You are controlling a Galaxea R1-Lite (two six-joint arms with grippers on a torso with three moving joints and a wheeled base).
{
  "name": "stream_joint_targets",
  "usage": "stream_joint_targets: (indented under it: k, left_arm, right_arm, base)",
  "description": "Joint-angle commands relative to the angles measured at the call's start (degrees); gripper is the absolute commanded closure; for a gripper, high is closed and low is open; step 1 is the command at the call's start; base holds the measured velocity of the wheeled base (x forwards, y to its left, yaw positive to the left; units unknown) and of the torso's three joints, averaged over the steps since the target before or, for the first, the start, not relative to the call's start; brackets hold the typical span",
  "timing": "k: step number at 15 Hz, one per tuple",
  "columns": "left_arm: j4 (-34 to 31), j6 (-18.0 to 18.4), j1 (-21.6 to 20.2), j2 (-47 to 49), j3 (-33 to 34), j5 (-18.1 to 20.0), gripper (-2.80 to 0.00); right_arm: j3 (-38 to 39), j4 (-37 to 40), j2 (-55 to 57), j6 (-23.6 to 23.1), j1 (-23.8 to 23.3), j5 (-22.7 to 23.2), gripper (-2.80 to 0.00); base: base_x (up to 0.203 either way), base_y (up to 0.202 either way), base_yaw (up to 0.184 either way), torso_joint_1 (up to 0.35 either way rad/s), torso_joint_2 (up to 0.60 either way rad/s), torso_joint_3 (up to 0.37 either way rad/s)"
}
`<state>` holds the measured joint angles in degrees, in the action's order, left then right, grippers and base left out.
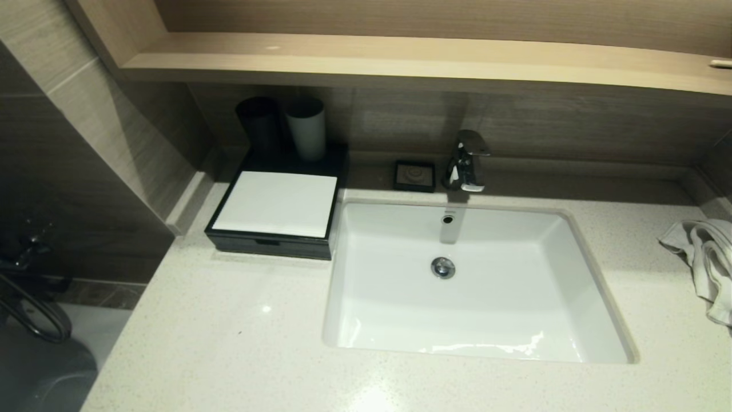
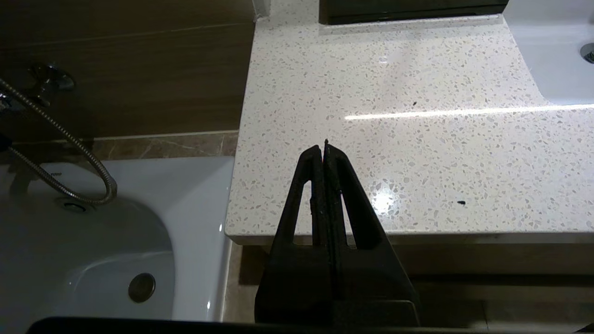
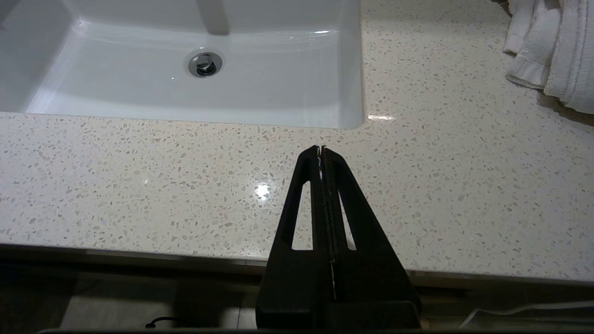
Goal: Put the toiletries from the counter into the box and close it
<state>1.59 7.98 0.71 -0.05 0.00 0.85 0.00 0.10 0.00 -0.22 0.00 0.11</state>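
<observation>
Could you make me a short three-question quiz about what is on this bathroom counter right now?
1. True or false: the box is closed.
2. Which lies at the counter's right edge: A) towel B) cup C) soap dish?
3. Fill in: the left tool and right tool are both ____.

Key: 1 true; 2 A; 3 shut.

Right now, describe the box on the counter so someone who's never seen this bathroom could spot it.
Start at the white basin sunk in the speckled counter. Just left of the basin sits the box, low, black and rectangular. Unlike the small black soap dish by the tap, it has a flat white top and drawer front.
</observation>
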Motion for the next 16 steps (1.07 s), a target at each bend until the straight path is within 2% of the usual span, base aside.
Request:
stream_joint_targets:
  k: [1,6,10,12,16]
  left_arm:
    - [-1.15,-0.19,0.00,0.14,0.00,0.11,0.00]
    - [-1.24,-3.77,0.00,0.14,0.00,0.03,0.00]
    - [-1.15,-4.47,0.00,0.14,0.00,-0.33,0.00]
    - [-1.15,-6.09,0.00,0.14,0.00,-0.41,0.00]
    - [-1.15,-6.23,0.00,0.14,0.00,-0.41,0.00]
  right_arm:
    - [0.00,-0.01,0.00,-0.04,0.00,0.07,0.00]
    - [0.00,-0.01,0.00,-0.04,0.00,-0.02,0.00]
    - [0.00,-0.01,0.00,-0.04,0.00,0.07,0.00]
    - [0.00,-0.01,0.00,-0.04,0.00,0.07,0.00]
    - [0.00,-0.01,0.00,-0.04,-0.06,0.07,0.00]
  base:
    - [0.000,0.000,0.000,0.000,0.00,0.000]
    - [0.000,0.000,0.000,0.000,0.00,0.000]
    - [0.000,0.000,0.000,0.000,0.00,0.000]
    - [0.000,0.000,0.000,0.000,0.00,0.000]
    - [0.000,0.000,0.000,0.000,0.00,0.000]
